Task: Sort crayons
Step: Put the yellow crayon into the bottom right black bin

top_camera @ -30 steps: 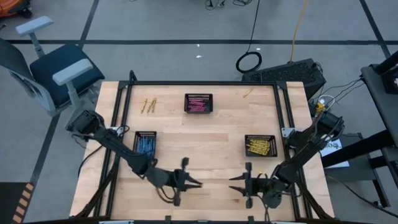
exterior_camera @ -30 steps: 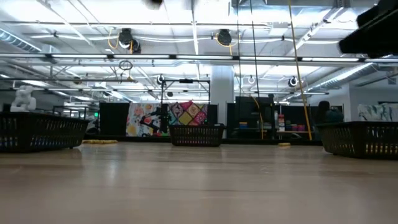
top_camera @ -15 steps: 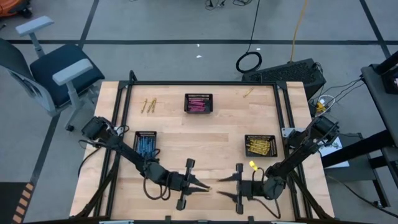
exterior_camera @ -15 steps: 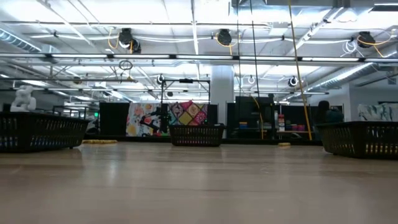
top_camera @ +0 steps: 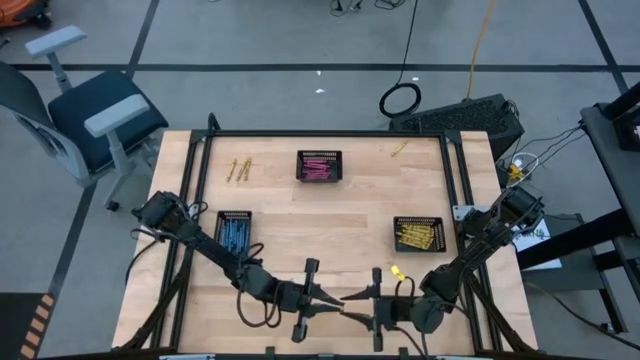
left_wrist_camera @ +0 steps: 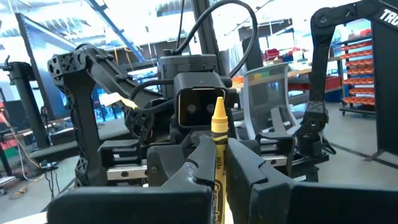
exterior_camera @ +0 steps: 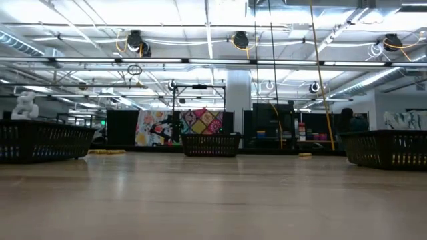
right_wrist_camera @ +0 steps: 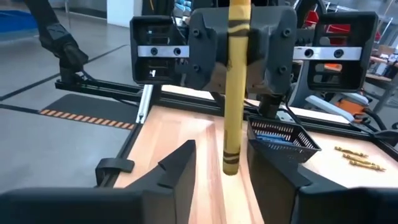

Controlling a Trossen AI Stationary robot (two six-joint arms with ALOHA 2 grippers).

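Observation:
My left gripper (top_camera: pixel 338 298) is shut on a yellow crayon (left_wrist_camera: pixel 218 124) above the table's near middle. It faces my right gripper (top_camera: pixel 352 305), which stands open. In the right wrist view the crayon (right_wrist_camera: pixel 235 93) stands upright and its lower end (right_wrist_camera: pixel 230 167) hangs between my right gripper's (right_wrist_camera: pixel 221 155) fingers. I cannot tell whether they touch it. Three yellow crayons (top_camera: pixel 240 170) lie loose on the table at the far left. Another yellow crayon (top_camera: pixel 398 150) lies at the far right. My left gripper pinches the crayon's paper-wrapped shaft (left_wrist_camera: pixel 216 158) between its two fingers, below the pointed tip (left_wrist_camera: pixel 219 104). The fingers come about level from the table's left and lie across the crayon. The crayon stands upright, tip up, lifted clear of the table.
Three black mesh baskets stand on the table. One with blue crayons (top_camera: pixel 233 232) is at the left, one with pink crayons (top_camera: pixel 319 166) is at the far middle, and one with yellow crayons (top_camera: pixel 417 234) is at the right. An office chair (top_camera: pixel 95 115) stands off the far left corner.
Both grippers have closed in on each other near the table's front middle. My left gripper has carried the crayon toward the right. My right gripper has risen and gone toward the left, until its fingers flank the crayon's lower end.

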